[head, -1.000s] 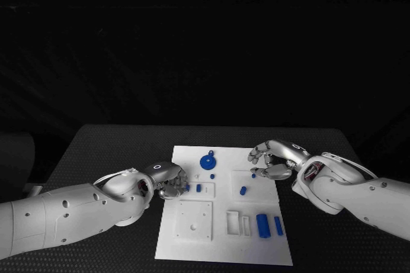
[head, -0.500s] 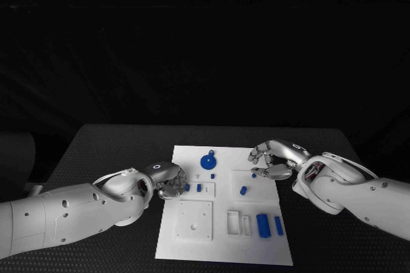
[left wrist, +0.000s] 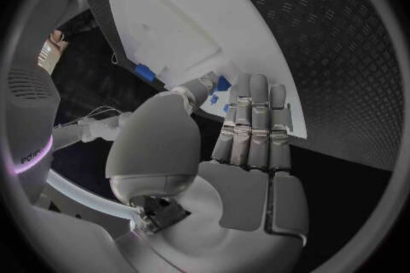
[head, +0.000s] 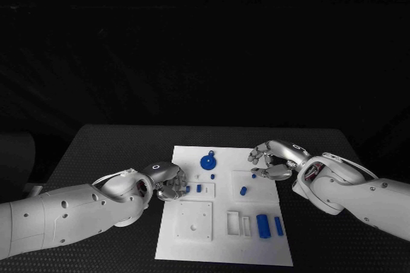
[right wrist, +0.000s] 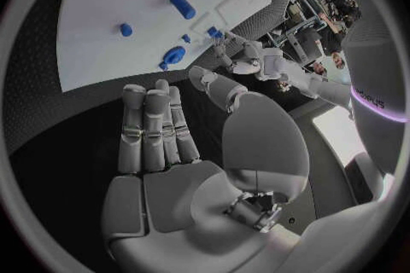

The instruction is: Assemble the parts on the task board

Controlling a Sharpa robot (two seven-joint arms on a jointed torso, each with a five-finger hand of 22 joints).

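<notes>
Left hand [head: 167, 181], fingers curled at the task board's [head: 192, 249] left edge, touches the small blue peg [head: 187, 189] there; grip uncertain; right hand [head: 272, 160] hovers farther off, fingers apart and empty.

The head camera looked down from above at the task board [head: 224, 208] on the black tabletop [head: 111, 148], arms entering at 8 and 4 o'clock. Each wrist camera sat close behind its own hand, facing the board; all three shared it.
</notes>
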